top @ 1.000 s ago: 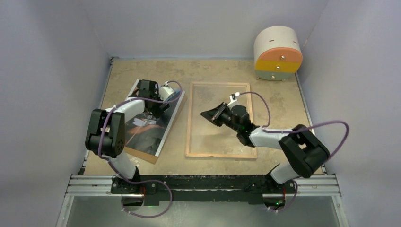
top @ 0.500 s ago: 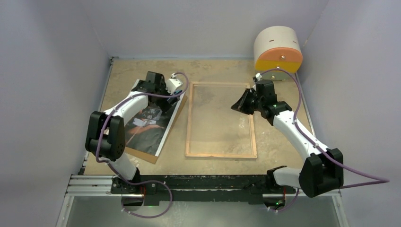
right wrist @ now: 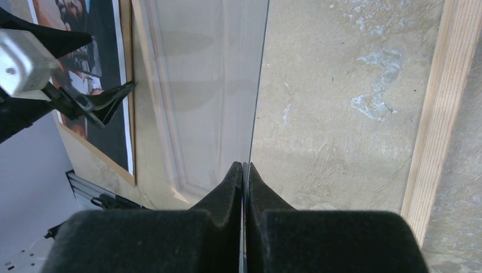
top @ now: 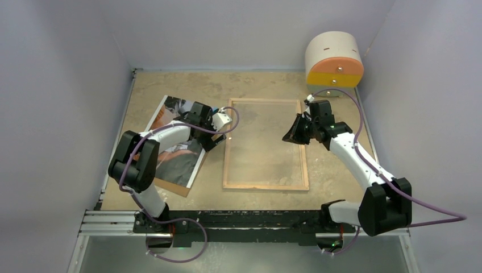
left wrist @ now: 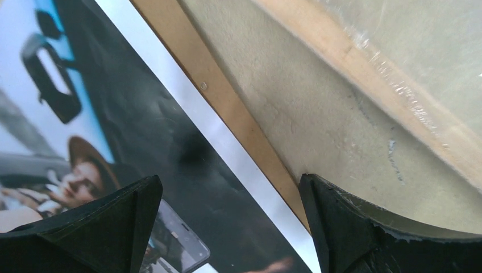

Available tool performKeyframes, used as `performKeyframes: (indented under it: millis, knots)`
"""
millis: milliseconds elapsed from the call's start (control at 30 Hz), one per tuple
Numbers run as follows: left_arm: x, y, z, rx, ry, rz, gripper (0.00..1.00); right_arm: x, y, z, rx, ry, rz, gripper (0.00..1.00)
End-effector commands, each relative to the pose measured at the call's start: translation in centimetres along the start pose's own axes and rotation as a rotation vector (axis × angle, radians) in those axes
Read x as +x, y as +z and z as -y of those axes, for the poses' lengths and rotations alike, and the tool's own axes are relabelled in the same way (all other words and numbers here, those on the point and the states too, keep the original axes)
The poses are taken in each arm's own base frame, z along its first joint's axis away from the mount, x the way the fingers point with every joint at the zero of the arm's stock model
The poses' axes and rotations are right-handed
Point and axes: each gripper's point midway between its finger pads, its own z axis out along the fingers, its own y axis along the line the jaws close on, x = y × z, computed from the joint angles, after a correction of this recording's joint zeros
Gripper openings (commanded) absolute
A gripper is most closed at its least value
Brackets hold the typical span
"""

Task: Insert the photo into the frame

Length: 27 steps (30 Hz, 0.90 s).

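Observation:
The photo (top: 181, 164) lies at the left on a brown hardboard sheet (top: 170, 186). My left gripper (top: 211, 136) hovers open over the photo's right edge; in the left wrist view its fingers straddle the white border of the photo (left wrist: 142, 142) and the hardboard strip (left wrist: 210, 85), holding nothing. The frame (top: 265, 185) lies wood side up at the centre. My right gripper (top: 290, 135) is at the frame's right rail, shut on the edge of the clear glass pane (right wrist: 216, 85). In the right wrist view the pane runs edge-on from the gripper (right wrist: 245, 168), with the frame's rail (right wrist: 443, 114) to the right.
A round cabinet (top: 334, 60) with orange and yellow drawer fronts stands at the back right. Grey walls close the table on three sides. A metal rail (top: 244, 222) with both arm bases runs along the near edge.
My left gripper moved right and nearer, from the photo's upper part to its right edge. My right arm swung from the frame's middle to its right rail.

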Motion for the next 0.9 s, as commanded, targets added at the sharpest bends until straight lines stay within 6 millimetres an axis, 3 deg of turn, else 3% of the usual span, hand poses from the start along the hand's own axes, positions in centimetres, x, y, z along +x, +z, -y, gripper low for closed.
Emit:
performKeyframes:
  millis: [0,200,333,433,500,667,767,867]
  knots:
    - [1.4,1.2,-1.0,-0.086,0.032,-0.031,1.0,0.6,0.1,0.2,-0.009,-0.015,-0.027,0.0]
    - [4.4,1.6,-3.3,-0.225,0.105,-0.144,1.0,0.9,0.3,0.4,-0.011,-0.013,-0.035,0.0]
    - [4.1,1.1,-4.8,-0.26,0.094,-0.144,1.0,1.3,0.5,0.6,-0.014,-0.014,-0.044,0.0]
    - [1.8,0.5,-5.1,-0.243,0.057,-0.093,1.0,1.1,0.2,0.3,-0.019,-0.019,-0.03,0.0]
    - [-1.1,-0.3,-5.0,-0.206,0.017,-0.022,1.0,0.4,-0.5,-0.2,-0.031,-0.028,0.003,0.0]
    - [-6.4,-0.9,-3.3,-0.085,-0.065,0.09,1.0,-2.7,-3.9,-1.5,-0.036,-0.059,0.135,0.0]
    - [-8.2,-0.3,-2.3,-0.013,-0.113,0.102,1.0,-3.9,-5.6,-1.4,-0.022,-0.059,0.171,0.0]
    - [-9.3,0.7,-1.4,0.028,-0.131,0.115,1.0,-3.7,-5.9,-1.4,-0.032,-0.053,0.153,0.0]
